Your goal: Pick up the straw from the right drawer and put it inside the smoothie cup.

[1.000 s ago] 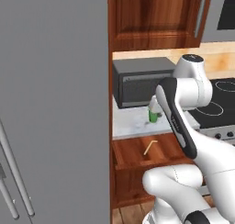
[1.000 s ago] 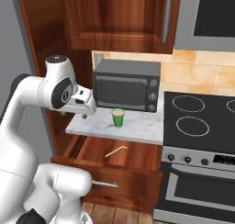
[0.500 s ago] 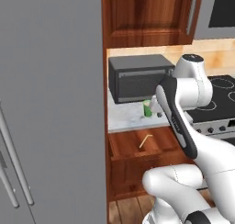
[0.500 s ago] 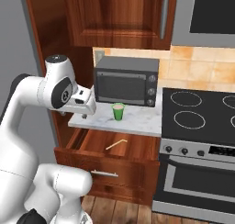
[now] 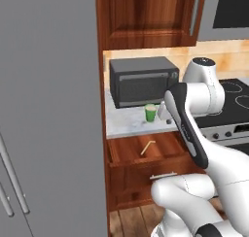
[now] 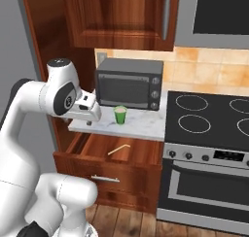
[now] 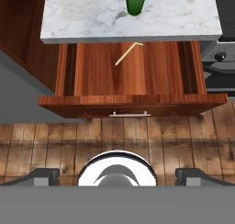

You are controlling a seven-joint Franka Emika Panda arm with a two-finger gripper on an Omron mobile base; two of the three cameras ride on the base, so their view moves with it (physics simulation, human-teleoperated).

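Compared with the earlier frames, the whole scene has shifted in both base views: the base has driven, the things have not moved. The straw [image 7: 128, 53] lies loose on the floor of the open right drawer [image 7: 96, 67], just below the desk [image 7: 82, 16] edge; the smoothie cup [image 7: 136, 1] stands above it on the desk. The hand [image 7: 117, 172] is empty, fingers spread wide, well apart from the straw, so the reach has yet to begin. The cup's rim is cut off in the hand view.
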